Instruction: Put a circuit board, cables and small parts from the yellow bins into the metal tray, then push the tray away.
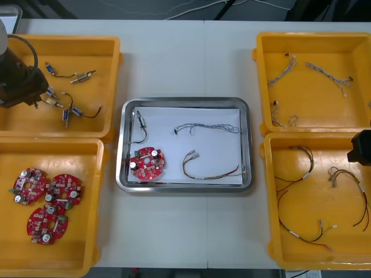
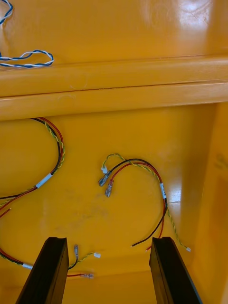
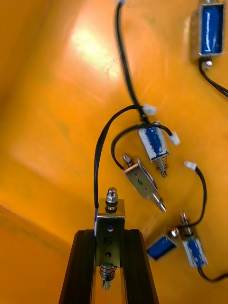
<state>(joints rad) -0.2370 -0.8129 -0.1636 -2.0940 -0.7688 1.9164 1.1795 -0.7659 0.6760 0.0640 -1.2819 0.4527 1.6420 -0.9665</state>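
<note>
At your far-left yellow bin (image 1: 111, 47), left gripper (image 3: 109, 235) is clamped on a small metal part (image 3: 110, 216); right gripper (image 2: 108, 242) hangs spread, empty, over red and yellow cables (image 2: 163, 191).

Front: left arm (image 1: 16, 78) is cut by the frame edge. Its body hides the fingers and a patch of the far-left yellow bin (image 1: 75, 52). Right arm (image 1: 360, 147) is a black corner at the frame edge over the near-right yellow bin (image 1: 268, 191). Left wrist: left gripper (image 3: 109, 235) fingers cover the flanks of the clamped small metal part (image 3: 110, 223). A second small metal part (image 3: 211, 28) is cropped. Right wrist: red and yellow cable (image 2: 44, 179) and blue and white cable (image 2: 49, 58) run out of frame.
</note>
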